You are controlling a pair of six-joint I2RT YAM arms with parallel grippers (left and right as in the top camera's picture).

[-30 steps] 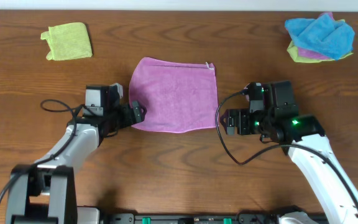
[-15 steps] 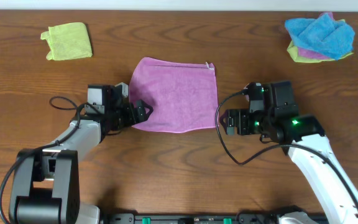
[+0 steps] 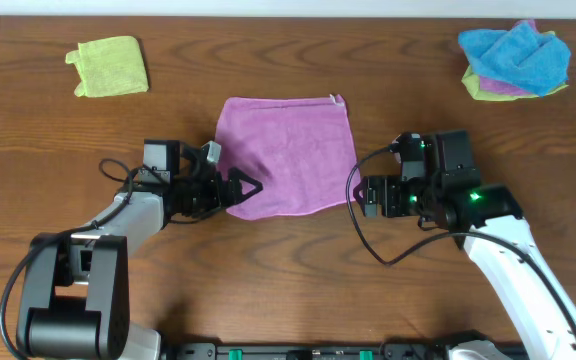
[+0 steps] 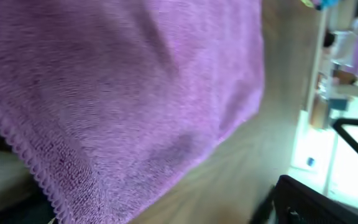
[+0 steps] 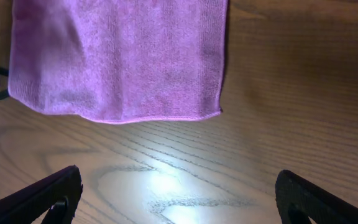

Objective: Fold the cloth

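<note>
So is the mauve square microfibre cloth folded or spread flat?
Spread: the mauve cloth lies flat on the wooden table, but with its far edge doubled over.
</note>
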